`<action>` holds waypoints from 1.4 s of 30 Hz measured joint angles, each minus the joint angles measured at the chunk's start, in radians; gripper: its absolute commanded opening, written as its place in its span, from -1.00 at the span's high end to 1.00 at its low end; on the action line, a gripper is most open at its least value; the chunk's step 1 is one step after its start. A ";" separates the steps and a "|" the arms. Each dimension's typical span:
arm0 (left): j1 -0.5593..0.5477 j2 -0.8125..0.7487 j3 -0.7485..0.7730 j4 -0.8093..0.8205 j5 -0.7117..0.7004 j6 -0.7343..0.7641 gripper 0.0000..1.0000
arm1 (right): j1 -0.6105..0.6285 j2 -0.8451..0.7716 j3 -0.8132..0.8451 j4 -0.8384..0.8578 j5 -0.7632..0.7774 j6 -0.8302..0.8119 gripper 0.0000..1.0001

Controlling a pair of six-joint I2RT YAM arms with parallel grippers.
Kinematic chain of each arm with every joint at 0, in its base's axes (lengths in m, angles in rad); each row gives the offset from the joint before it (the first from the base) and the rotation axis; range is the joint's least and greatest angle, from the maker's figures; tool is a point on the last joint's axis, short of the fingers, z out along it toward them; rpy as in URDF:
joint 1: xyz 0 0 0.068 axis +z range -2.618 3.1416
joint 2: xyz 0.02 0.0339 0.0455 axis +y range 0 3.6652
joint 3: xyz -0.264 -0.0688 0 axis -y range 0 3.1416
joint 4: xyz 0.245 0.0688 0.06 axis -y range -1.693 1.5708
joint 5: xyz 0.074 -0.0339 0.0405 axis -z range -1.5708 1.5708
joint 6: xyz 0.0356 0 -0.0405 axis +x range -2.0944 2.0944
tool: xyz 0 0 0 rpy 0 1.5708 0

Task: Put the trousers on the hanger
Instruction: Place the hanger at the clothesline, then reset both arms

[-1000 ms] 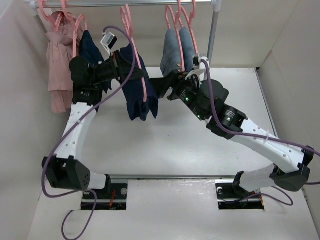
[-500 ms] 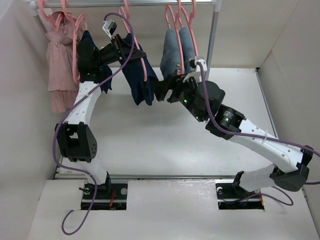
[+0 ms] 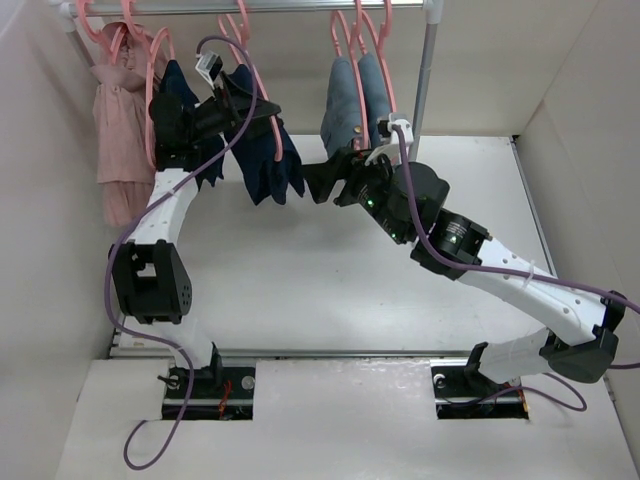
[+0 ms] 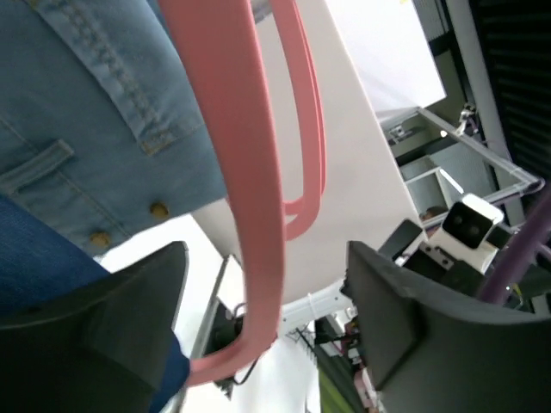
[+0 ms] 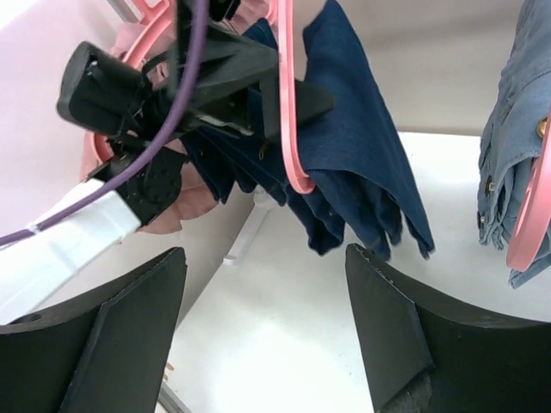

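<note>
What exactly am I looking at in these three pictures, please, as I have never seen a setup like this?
These are two robot arms, a left arm and a right arm, bolted to a white table. The wide picture comes from a fixed camera above and behind them. The other two come from a camera on each wrist, so the dark shapes at their lower corners are that gripper's own fingers. Clothes hang from a rail at the back: a pink garment, a navy one, pale jeans, and the dark navy trousers draped over a pink hanger. The left gripper stands open on either side of that hanger. The right gripper is open, empty, and faces the trousers.
</note>
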 measured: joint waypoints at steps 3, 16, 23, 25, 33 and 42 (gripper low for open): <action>0.015 -0.039 -0.042 0.027 0.013 0.008 -0.99 | 0.000 0.000 -0.010 -0.006 0.000 -0.004 -0.62; 0.088 -0.203 -0.082 -0.076 0.041 0.194 -1.00 | 0.000 0.006 -0.023 -0.058 -0.047 -0.008 -0.62; 0.097 -0.225 -0.063 -0.518 -0.006 0.542 -1.00 | 0.000 0.006 -0.029 -0.068 -0.070 -0.008 -0.64; 0.097 -0.225 -0.037 -0.643 -0.035 0.639 -1.00 | 0.000 0.006 -0.032 -0.070 -0.072 -0.008 -0.64; 0.097 -0.275 0.024 -0.922 -0.165 0.877 -1.00 | -0.002 -0.002 -0.071 -0.077 -0.079 -0.008 -0.64; 0.097 -0.361 0.121 -1.097 -0.326 1.047 -1.00 | -0.002 -0.024 -0.089 -0.076 -0.090 -0.008 -0.64</action>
